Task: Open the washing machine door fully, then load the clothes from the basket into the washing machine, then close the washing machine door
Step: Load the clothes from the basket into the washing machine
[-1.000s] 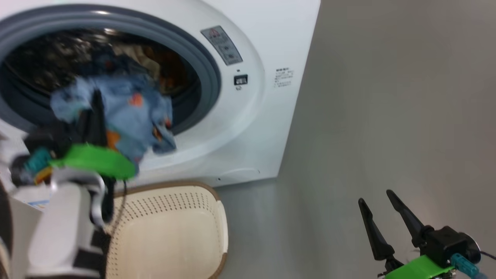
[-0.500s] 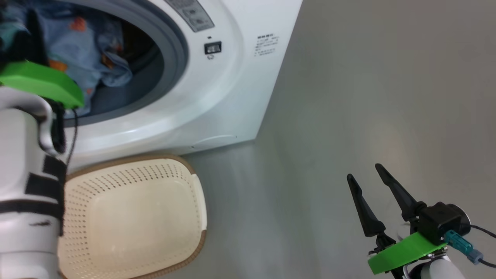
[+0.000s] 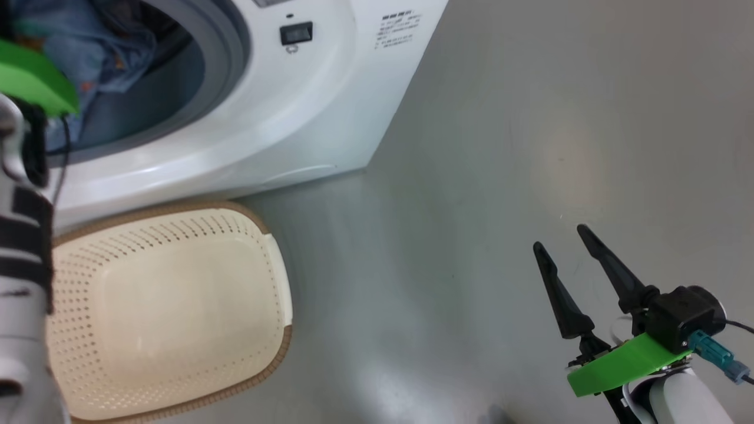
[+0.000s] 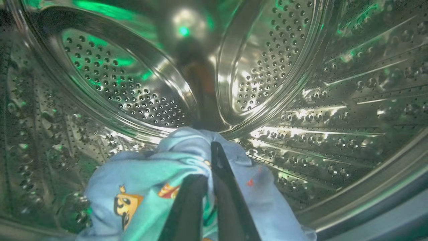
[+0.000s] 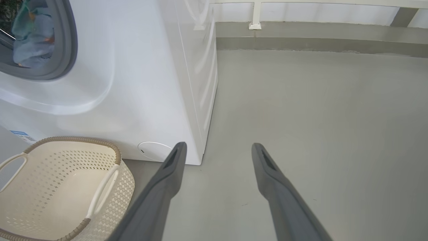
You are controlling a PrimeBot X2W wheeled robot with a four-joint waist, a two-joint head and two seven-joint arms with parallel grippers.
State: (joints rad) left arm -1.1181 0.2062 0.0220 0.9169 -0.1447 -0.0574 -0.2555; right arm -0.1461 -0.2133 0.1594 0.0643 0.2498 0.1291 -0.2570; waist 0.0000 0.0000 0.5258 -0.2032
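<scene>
In the left wrist view my left gripper [image 4: 209,167] is inside the perforated steel drum [image 4: 274,67], shut on a light blue piece of the clothes [image 4: 140,180] printed with orange-brown bears. The head view has the same blue fabric [image 3: 76,53] within the grey gasket [image 3: 230,53] of the white washing machine [image 3: 306,118]. The cream basket [image 3: 177,207] stands on the floor in front of the machine, and I see nothing inside it. My right gripper [image 3: 561,238] is open over the floor to the right, holding nothing. The washing machine door is out of view.
Grey floor [image 5: 317,117] spreads to the right of the machine as far as a low wall [image 5: 301,33]. My pale left forearm [image 3: 23,265] rises along the head view's left edge, above the basket [image 5: 67,140].
The head camera has tilted down and to the right. My left gripper has carried the blue garment from in front of the opening into the drum. The right gripper is still open.
</scene>
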